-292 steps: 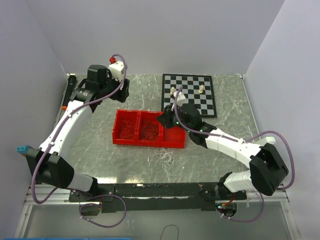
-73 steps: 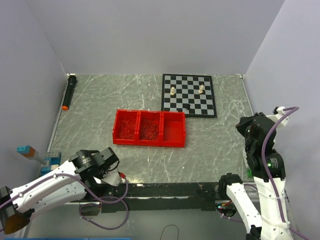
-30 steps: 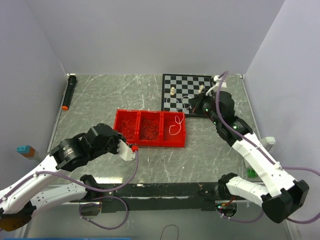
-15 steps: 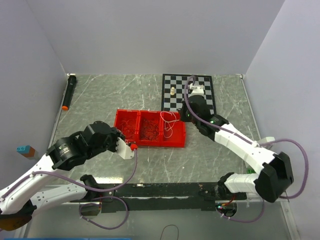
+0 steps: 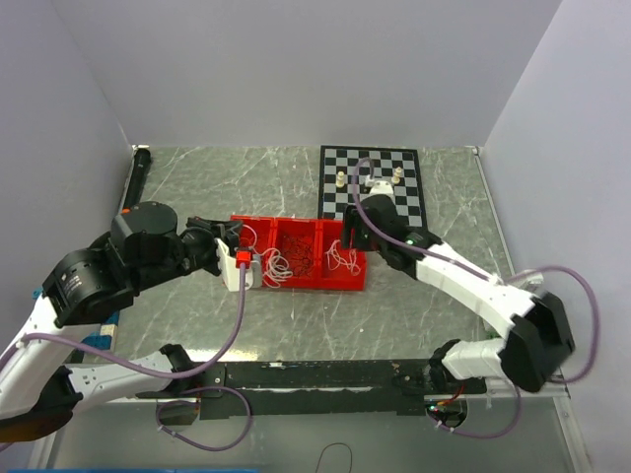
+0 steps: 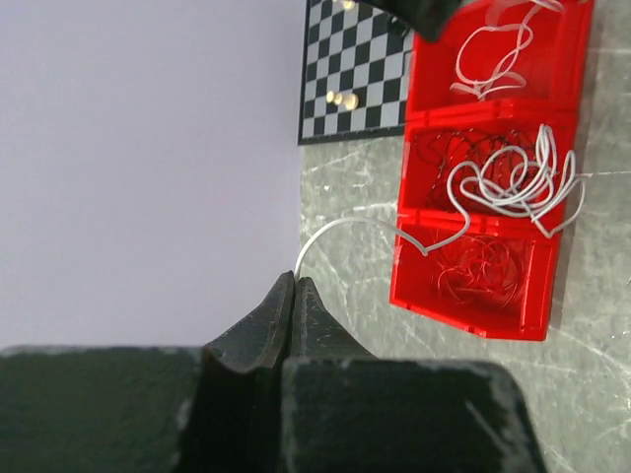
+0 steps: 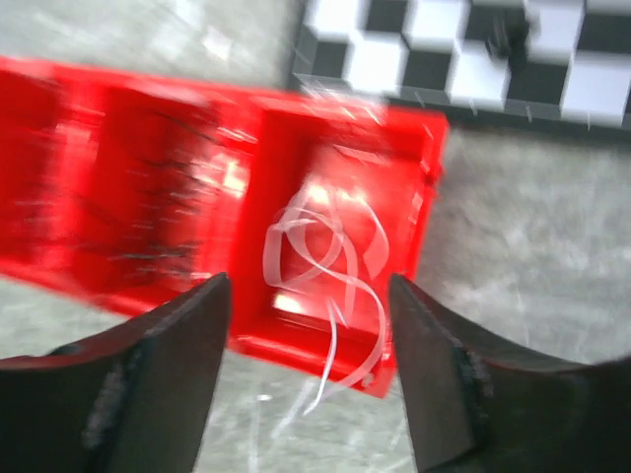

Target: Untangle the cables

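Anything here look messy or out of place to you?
Yes. A white cable bunch straddles a divider of the red tray instead of sitting in one compartment, one strand trailing over the rim to the shut left gripper. In the end compartment nearest the chessboard, a second white cable seems to dangle a tail over the rim.

**Top external:** I viewed the whole table (image 5: 197, 187) from high above and behind the arm bases, looking forward and down.

**Left wrist:** rolled sideways, I looked past the left gripper (image 6: 296, 278) across the red three-compartment bin (image 6: 463, 315) toward the chessboard (image 6: 355, 69), at middling range.

**Right wrist:** close and blurred, I looked down past the right gripper (image 7: 308, 286).

All three views shared the bin (image 5: 315, 284) and the chessboard (image 5: 404, 168).
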